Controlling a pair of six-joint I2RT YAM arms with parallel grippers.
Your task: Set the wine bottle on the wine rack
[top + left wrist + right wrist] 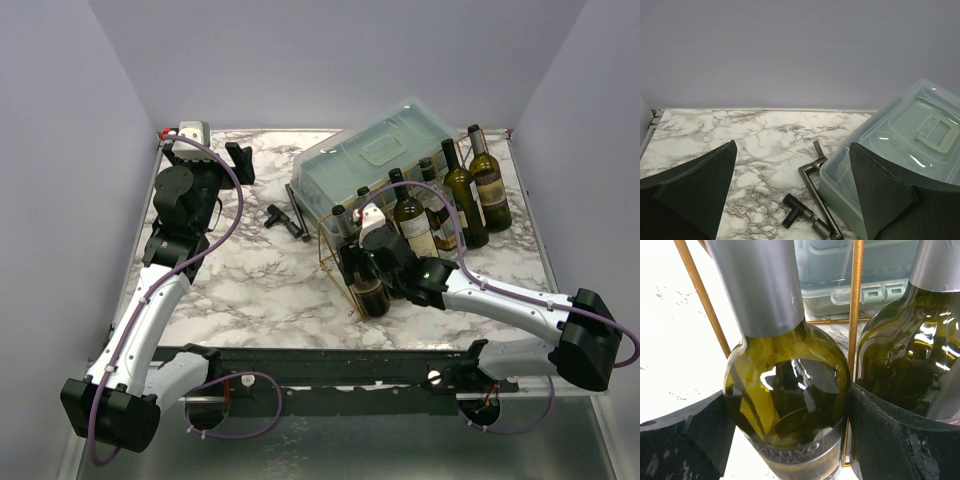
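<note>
A dark green wine bottle (pixel 368 285) (pixel 785 385) with a grey foil neck lies slanted on the gold wire wine rack (pixel 325 245) at its near left end. The rack's bars (pixel 856 315) run on both sides of it. My right gripper (pixel 385 275) (pixel 787 392) is opening around the bottle's shoulder, and both fingers are still close to the glass. Another bottle (pixel 905 350) lies just to the right on the rack. My left gripper (pixel 240 160) (pixel 792 145) hangs open and empty over the far left of the table.
A translucent bluish lidded box (pixel 385 155) (pixel 910 145) stands behind the rack. Several upright bottles (pixel 478 185) stand at the right. A black metal tool (pixel 285 218) (pixel 815 195) lies left of the box. The white camera housing on my left gripper shows in the back left corner.
</note>
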